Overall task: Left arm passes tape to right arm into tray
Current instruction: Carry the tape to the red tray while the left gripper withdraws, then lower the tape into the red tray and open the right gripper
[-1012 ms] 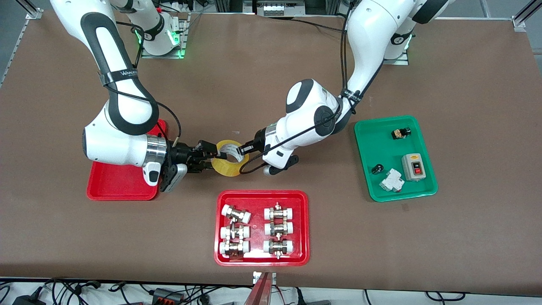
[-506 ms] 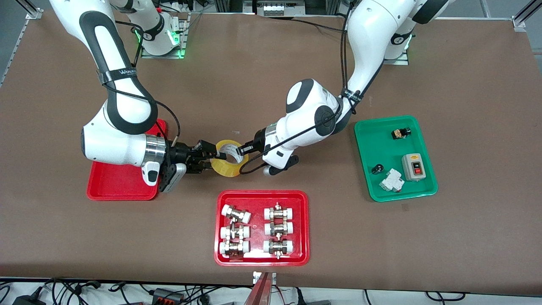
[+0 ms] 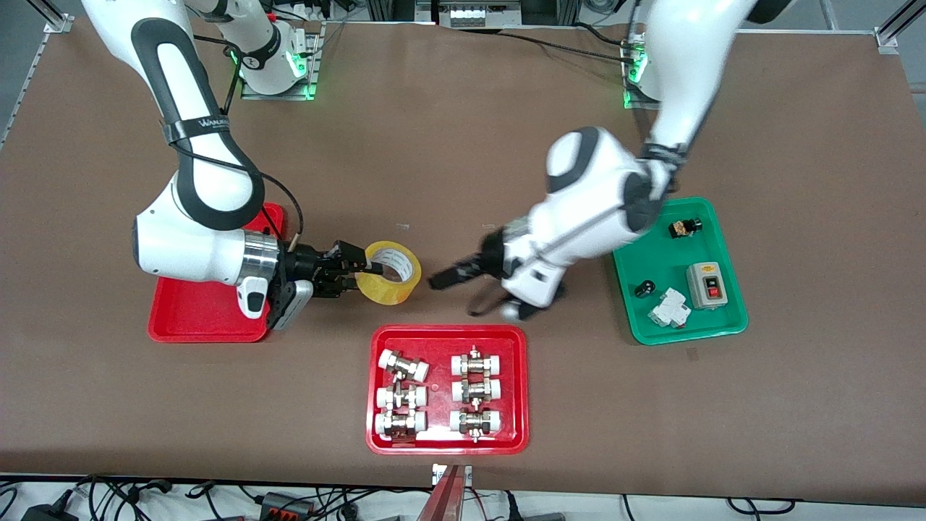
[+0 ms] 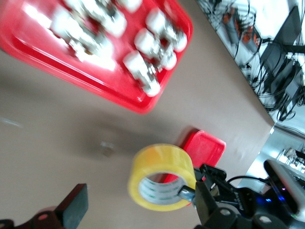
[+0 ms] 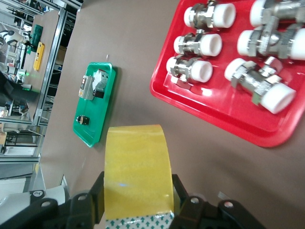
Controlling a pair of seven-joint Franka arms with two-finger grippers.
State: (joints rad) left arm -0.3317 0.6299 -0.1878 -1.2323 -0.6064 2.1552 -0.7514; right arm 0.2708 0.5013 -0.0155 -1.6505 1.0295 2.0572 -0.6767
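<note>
The yellow tape [image 3: 391, 271] hangs in the air over the bare table, beside the red tray [image 3: 206, 315]. My right gripper [image 3: 359, 273] is shut on the roll and holds it alone. In the right wrist view the tape [image 5: 137, 164] sits between the fingers [image 5: 187, 202]. My left gripper [image 3: 450, 278] is open and empty, apart from the tape and over the table between it and the green tray. The left wrist view shows the tape [image 4: 159, 164], the red tray [image 4: 206, 147] past it, and one of its own fingers [image 4: 74, 211].
A second red tray [image 3: 447, 334] with several white-capped metal fittings lies nearer the front camera, below the tape. A green tray [image 3: 636, 246] with small electrical parts lies toward the left arm's end. The right arm's wrist hangs over the red tray.
My left gripper has let go of the tape and swung away toward the green tray. My right gripper keeps the tape and has barely moved.
</note>
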